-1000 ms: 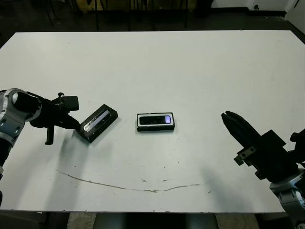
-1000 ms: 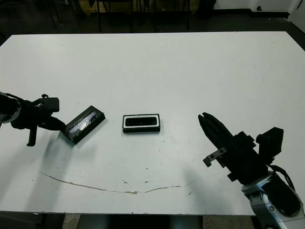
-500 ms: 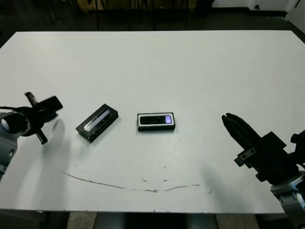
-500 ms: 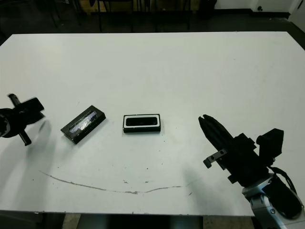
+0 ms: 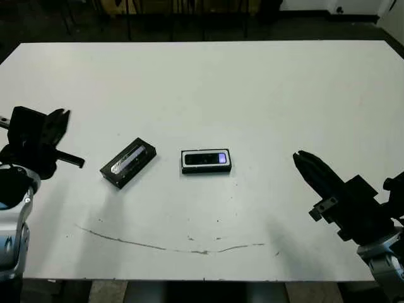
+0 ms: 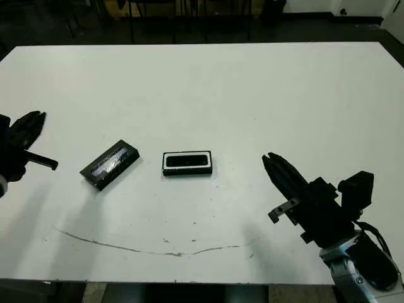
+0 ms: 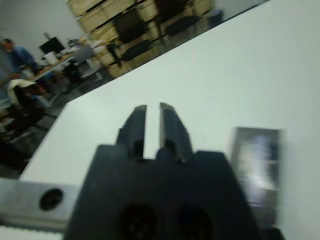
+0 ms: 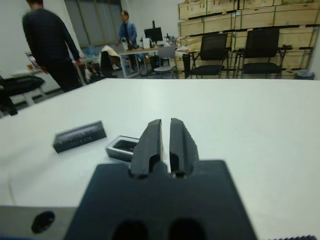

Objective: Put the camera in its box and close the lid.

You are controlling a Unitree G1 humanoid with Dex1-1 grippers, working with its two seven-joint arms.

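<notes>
Black camera (image 5: 206, 159) sits in its white-lined box (image 5: 184, 161) mid-table, lid (image 5: 128, 163) (silvery strip up) just left. Left gripper (image 5: 59, 120) at the left edge, right gripper (image 5: 302, 158) near the front-right corner, both pressed together, empty.

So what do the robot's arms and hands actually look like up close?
Each arm ends in a black, blocky gripper with two slim, tapered black fingers. The right gripper sits on a boxy black body with a small metal bracket, a silver-grey wrist joint and a black cable looping beside it. The left gripper looks the same, mounted on a rounded silver-grey forearm with a thin black rod sticking out sideways.
</notes>
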